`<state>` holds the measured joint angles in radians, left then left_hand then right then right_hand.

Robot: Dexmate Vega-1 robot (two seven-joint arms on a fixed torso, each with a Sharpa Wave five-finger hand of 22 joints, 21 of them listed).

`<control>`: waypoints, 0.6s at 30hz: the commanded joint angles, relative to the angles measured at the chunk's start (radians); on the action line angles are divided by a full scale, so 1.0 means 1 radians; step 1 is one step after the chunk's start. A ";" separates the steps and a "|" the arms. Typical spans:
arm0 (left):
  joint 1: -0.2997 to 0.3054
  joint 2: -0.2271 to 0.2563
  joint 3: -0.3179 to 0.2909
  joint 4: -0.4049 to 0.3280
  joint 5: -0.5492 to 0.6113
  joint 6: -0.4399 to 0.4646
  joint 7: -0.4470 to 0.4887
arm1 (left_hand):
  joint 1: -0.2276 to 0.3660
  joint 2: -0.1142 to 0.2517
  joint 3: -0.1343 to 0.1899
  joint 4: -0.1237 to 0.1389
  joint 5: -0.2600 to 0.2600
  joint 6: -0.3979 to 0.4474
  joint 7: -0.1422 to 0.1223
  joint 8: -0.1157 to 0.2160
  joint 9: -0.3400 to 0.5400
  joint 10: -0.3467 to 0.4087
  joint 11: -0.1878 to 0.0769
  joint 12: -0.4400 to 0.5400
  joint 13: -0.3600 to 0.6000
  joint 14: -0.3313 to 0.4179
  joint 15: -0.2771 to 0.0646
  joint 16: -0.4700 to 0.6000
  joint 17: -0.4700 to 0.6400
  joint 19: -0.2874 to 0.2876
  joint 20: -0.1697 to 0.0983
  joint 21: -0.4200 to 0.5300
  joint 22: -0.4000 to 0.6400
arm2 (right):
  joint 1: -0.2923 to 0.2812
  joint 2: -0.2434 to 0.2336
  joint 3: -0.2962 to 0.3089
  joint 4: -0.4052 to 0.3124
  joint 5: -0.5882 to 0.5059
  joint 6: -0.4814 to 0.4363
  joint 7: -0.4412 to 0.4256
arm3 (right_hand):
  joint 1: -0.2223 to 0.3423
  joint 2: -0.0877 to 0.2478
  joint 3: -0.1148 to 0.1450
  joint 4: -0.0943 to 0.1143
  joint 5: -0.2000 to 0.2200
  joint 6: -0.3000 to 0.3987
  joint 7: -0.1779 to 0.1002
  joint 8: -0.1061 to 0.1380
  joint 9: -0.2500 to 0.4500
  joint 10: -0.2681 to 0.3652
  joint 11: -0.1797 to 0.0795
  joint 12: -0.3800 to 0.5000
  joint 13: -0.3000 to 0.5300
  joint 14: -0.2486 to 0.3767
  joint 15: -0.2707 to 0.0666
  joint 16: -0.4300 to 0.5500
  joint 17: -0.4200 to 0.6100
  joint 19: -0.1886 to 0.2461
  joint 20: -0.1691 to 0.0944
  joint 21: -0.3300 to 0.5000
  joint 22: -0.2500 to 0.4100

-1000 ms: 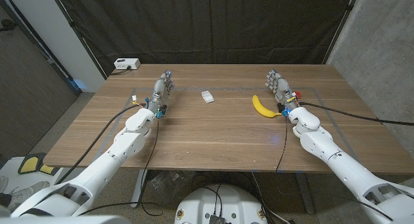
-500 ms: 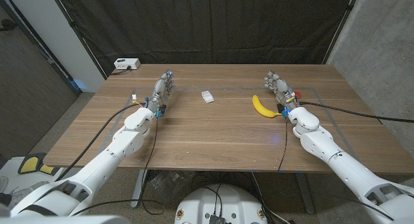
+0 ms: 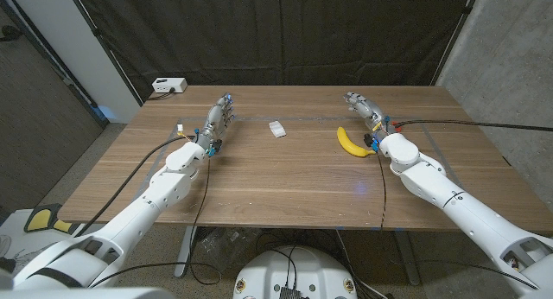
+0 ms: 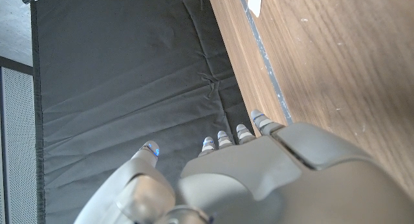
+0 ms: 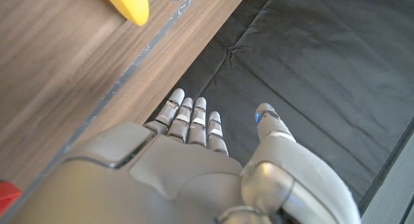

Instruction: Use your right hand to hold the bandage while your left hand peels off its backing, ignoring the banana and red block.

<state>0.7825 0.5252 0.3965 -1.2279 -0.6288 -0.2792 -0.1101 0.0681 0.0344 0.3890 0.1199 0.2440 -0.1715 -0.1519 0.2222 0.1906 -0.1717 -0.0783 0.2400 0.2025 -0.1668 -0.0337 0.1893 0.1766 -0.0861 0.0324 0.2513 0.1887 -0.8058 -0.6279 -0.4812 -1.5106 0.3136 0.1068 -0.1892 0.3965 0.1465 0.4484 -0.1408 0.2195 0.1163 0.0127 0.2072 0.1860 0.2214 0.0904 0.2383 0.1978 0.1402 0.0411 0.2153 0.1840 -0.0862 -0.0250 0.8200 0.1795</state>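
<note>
The bandage (image 3: pixel 275 129) is a small white packet lying on the wooden table between the two arms, toward the far side; its corner (image 4: pixel 254 0) shows in the left wrist view. My left hand (image 3: pixel 219 122) stands to its left with fingers stretched out and nothing in it, also seen from behind (image 4: pixel 259 179). My right hand (image 3: pixel 363 107) is open too, fingers extended toward the far edge, just beyond the banana (image 3: pixel 350 142) and well right of the bandage. In the right wrist view my right hand (image 5: pixel 187 166) holds nothing, and the banana's tip (image 5: pixel 126 4) lies ahead of it.
A sliver of the red block (image 5: pixel 6 193) sits beside my right wrist. A white box (image 3: pixel 168 85) stands at the table's far left corner. A thin tape line (image 3: pixel 302 118) runs across the table. A black curtain (image 3: pixel 276 31) hangs behind.
My right hand has swung toward the middle, its forearm now angled less steeply. The left hand, bandage and banana have stayed put.
</note>
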 commanded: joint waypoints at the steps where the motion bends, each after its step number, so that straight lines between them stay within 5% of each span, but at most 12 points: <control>1: -0.017 -0.001 0.006 0.030 -0.005 -0.001 -0.028 | 0.007 -0.001 -0.007 0.000 0.004 -0.065 -0.010 0.004 0.002 -0.013 0.012 0.000 0.003 -0.027 0.022 0.013 0.004 0.009 0.027 0.007 0.005 | 0.040 -0.044 -0.059 -0.103 -0.210 -0.118 -0.047 | 0.014 -0.004 -0.002 -0.006 0.005 0.018 -0.004 0.007 0.003 0.011 -0.001 0.007 0.001 0.007 0.000 0.005 0.005 0.005 0.003 -0.004 0.002; 18: -0.014 0.000 0.003 0.034 -0.010 -0.007 -0.039 | 0.013 -0.002 -0.012 -0.002 0.002 -0.043 -0.017 0.005 0.002 0.025 0.018 0.009 0.003 0.025 0.044 0.023 0.006 0.036 0.063 0.014 0.006 | 0.117 -0.084 -0.141 -0.243 -0.448 -0.245 0.015 | 0.021 -0.003 -0.009 -0.005 0.008 0.054 -0.019 0.014 0.003 0.041 -0.010 0.016 0.000 0.033 -0.006 0.013 0.008 0.019 0.003 -0.005 0.003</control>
<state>0.7652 0.5242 0.4013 -1.1952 -0.6349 -0.2806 -0.1440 0.0725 0.0308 0.3807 0.1200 0.2439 -0.1713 -0.1626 0.2223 0.1907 -0.1517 -0.0625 0.2441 0.2024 -0.1465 0.0108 0.2039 0.1795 -0.0503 0.0826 0.2592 0.1934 -0.7351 -0.6859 -0.5704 -1.6677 0.0950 -0.0073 -0.2225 0.4087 0.1402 0.4442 -0.1449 0.2194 0.1562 -0.0054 0.2120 0.1861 0.2496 0.0798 0.2461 0.1952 0.1620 0.0371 0.2239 0.1887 -0.0684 -0.0180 0.8200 0.1793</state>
